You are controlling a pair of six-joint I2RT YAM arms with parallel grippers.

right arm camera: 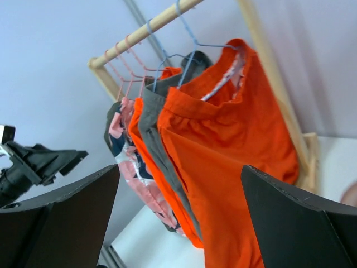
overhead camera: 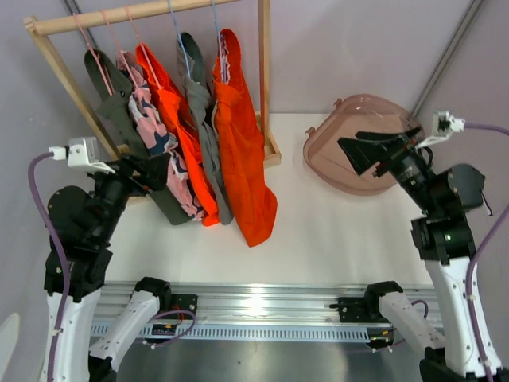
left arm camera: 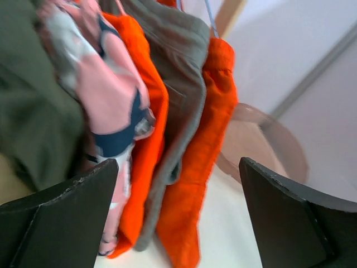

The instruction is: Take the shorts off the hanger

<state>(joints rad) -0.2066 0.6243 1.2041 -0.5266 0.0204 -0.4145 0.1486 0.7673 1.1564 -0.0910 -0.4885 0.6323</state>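
Five shorts hang on wire hangers from a wooden rail (overhead camera: pixel 119 16): dark olive shorts (overhead camera: pixel 111 99), pink patterned shorts (overhead camera: pixel 151 127), orange shorts (overhead camera: pixel 171 119), grey shorts (overhead camera: pixel 203 119) and a larger orange pair (overhead camera: pixel 242 159). My left gripper (overhead camera: pixel 151 171) is open at the lower left of the row, beside the olive and pink pairs. In the left wrist view its open gripper (left arm camera: pixel 178 218) frames the hems of the grey shorts (left arm camera: pixel 178 67) and the orange pair (left arm camera: pixel 206 139). My right gripper (overhead camera: pixel 362 151) is open, far to the right, with nothing held. It faces the larger orange pair (right arm camera: pixel 234 139).
A translucent brown bowl (overhead camera: pixel 342 171) lies tilted on the white table under the right gripper. The rack's wooden upright (overhead camera: pixel 264 72) and base frame (overhead camera: pixel 273 151) stand just right of the shorts. A grey wall stands behind the rack.
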